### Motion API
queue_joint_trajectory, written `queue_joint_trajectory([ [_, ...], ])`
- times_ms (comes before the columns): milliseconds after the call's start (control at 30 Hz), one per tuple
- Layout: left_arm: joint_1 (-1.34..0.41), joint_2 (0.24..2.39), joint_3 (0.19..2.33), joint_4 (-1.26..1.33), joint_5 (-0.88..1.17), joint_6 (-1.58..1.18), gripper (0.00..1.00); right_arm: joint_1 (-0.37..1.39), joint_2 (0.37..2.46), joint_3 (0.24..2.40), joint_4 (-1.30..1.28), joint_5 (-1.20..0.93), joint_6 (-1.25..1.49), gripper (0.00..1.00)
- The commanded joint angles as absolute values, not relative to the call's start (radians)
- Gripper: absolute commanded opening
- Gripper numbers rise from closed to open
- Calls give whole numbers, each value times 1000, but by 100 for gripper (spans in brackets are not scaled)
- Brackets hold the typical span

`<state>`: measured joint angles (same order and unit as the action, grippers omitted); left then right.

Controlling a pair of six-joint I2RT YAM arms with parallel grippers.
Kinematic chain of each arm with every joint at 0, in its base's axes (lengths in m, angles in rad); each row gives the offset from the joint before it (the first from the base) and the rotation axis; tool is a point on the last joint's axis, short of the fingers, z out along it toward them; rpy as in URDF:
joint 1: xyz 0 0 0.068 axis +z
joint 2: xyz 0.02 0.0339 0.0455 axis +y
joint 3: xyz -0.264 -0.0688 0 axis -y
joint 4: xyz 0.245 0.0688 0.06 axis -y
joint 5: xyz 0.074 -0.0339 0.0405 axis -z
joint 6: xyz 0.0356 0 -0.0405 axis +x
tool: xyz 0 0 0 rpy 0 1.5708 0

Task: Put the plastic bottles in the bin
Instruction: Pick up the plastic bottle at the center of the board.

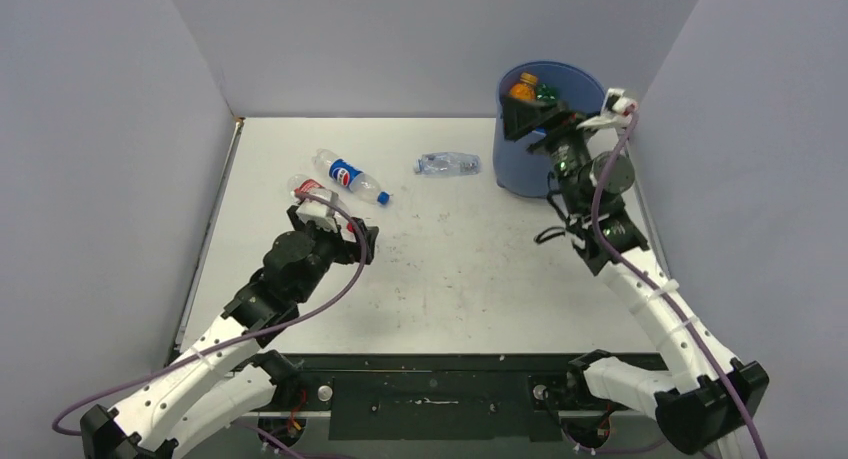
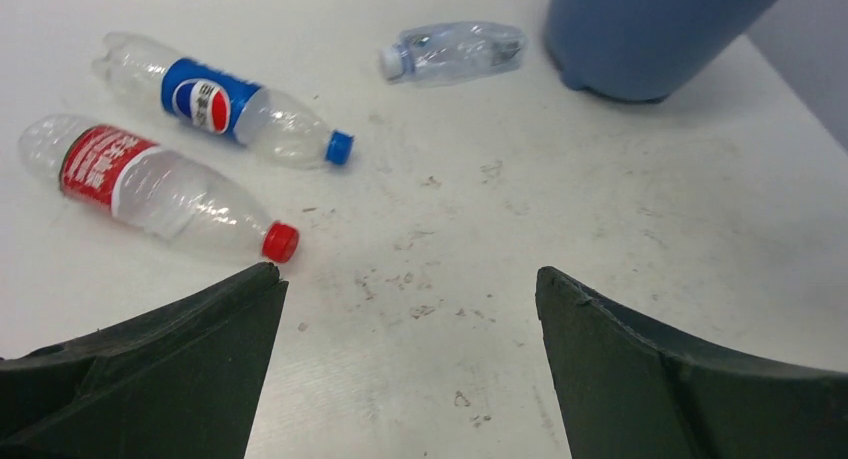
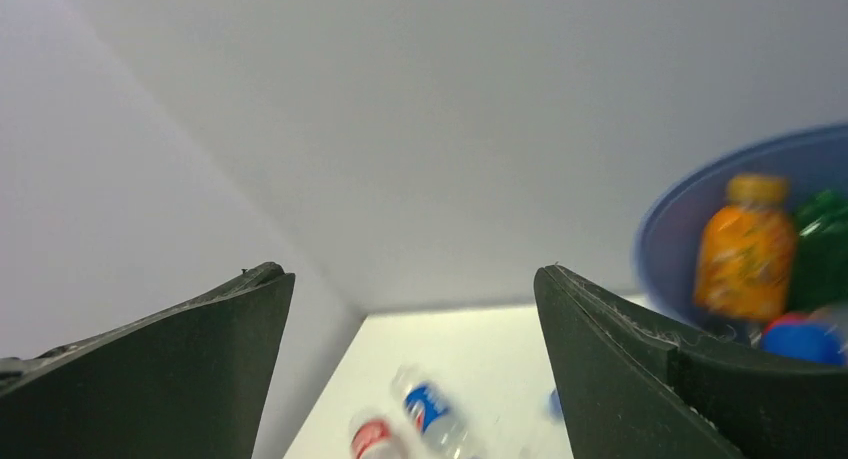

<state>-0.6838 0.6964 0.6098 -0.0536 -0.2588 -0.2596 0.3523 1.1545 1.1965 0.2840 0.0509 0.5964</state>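
Note:
Three plastic bottles lie on the table. A blue-label bottle (image 1: pixel 350 176) (image 2: pixel 215 99) (image 3: pixel 430 409) and a red-label bottle (image 1: pixel 305 189) (image 2: pixel 150 184) (image 3: pixel 372 437) rest side by side at the left. A crushed clear bottle (image 1: pixel 448 164) (image 2: pixel 455 51) lies near the blue bin (image 1: pixel 520 164) (image 2: pixel 640 29) (image 3: pixel 660 229). Inside the bin I see an orange juice bottle (image 1: pixel 523 87) (image 3: pixel 745 249) and a green one (image 1: pixel 547 93) (image 3: pixel 825 249). My left gripper (image 1: pixel 335 226) (image 2: pixel 405 274) hangs open and empty just short of the red cap. My right gripper (image 1: pixel 537 119) (image 3: pixel 410 271) is open and empty, raised at the bin's rim.
Grey walls close the table (image 1: pixel 450 269) in on the left, back and right. The bin stands in the back right corner. Small dark specks dot the tabletop (image 2: pixel 430 279) under the left gripper.

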Motion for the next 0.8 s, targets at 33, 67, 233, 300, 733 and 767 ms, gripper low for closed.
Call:
queue_joint_trajectory([
  [33,-631,844,712,-215,-402,-387,96,543,1026,865,403,-24,616,94],
  [67,-611,869,715,-220,-369,-416,96,584,1006,804,402,-7,599,94],
  [233,-487,957,690,-201,-268,-703,96,690,959,604,356,97,572,94],
  [300,-466,991,643,-155,-285,-821,96,698,944,542,343,101,585,94],
  [733,-436,1326,759,-196,-482,-1314,96,795,874,279,407,154,700,93],
  [767,-433,1349,777,-212,-493,-1335,96,803,874,276,405,160,703,93],
])
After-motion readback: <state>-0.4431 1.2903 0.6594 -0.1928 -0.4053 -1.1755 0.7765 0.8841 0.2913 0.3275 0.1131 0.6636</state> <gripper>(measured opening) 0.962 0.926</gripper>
